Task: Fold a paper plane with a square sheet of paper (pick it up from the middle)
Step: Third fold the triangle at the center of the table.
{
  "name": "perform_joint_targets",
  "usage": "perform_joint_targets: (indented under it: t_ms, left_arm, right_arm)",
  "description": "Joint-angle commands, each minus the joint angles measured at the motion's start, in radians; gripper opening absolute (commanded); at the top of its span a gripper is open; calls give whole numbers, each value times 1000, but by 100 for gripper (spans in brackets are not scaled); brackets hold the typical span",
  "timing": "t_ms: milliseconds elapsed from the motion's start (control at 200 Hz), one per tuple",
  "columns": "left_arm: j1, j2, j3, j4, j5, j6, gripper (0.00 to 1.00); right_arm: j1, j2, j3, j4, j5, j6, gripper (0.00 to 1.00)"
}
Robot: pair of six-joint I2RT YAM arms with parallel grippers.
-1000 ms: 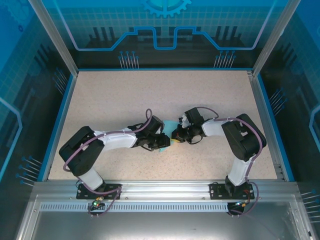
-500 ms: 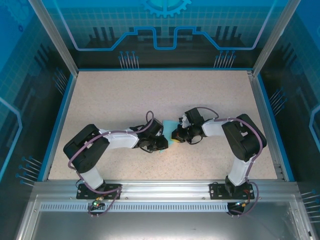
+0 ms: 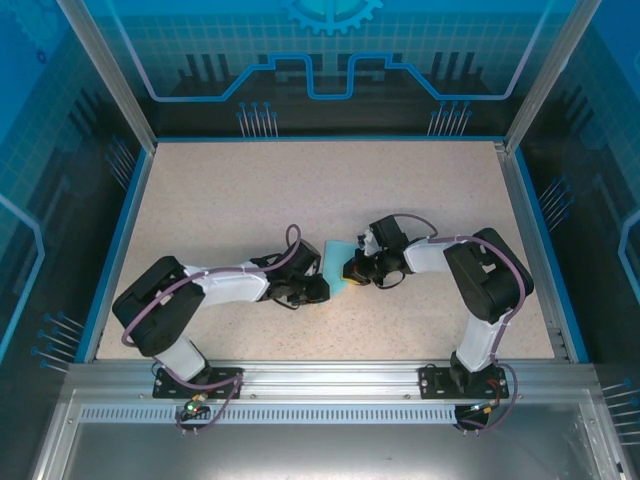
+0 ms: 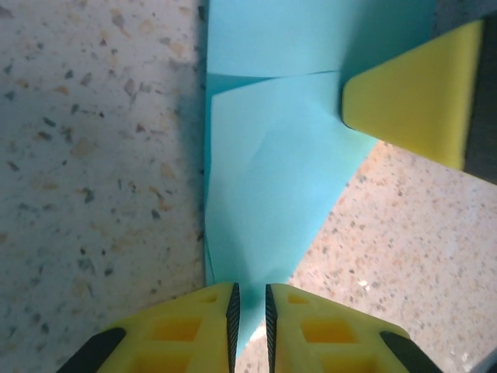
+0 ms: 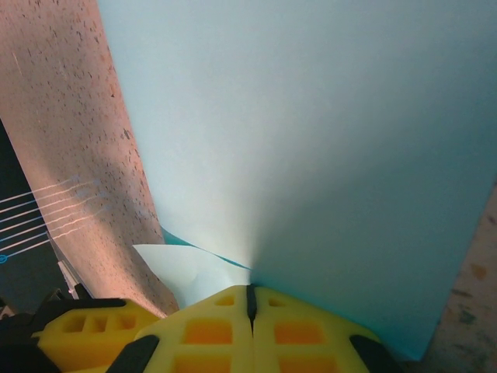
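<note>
My left tool is part open, with a small slot at the pointed near end of the paper, whose tip runs into that slot. My right tool is clenched tight on the opposite side, with the sheet coming straight out of the seam between its fingers. The paper sits between the two tools near the middle of the surface, a little toward the near edge.

It is no longer a plain square. From the left wrist I can see one corner already turned over on a slant, with the layer beneath showing above it. From the right wrist the sheet spreads away from my fingers as one broad, smooth panel.

I judge this to be mid-fold, with only one end gripped so another edge can be brought across.

The next move, as I see it, calls for one tool to act as the anchor while the other carries its side over to meet the existing crease. After that the new fold needs pressing flat (thin paper like this will buckle or slide if both tools pull at once). Alignment matters more than force here.
</note>
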Motion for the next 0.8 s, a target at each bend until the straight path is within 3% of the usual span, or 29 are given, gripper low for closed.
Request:
perform_joint_targets:
  t_ms: [0, 335, 600, 795]
  left_arm:
    - [2, -65, -2, -21, 46, 19, 20]
    - [-1, 39, 48, 12, 126, 4, 17]
    - [5, 68, -12, -85, 4, 14, 15]
    - [7, 60, -87, -56, 2, -27, 14]
  right_arm:
    - [-10, 23, -27, -115, 107, -8, 4]
    - [-9, 17, -25, -127, 121, -10, 4]
    - [-13, 13, -37, -128, 124, -13, 4]
    - [-21, 2, -40, -141, 126, -23, 4]
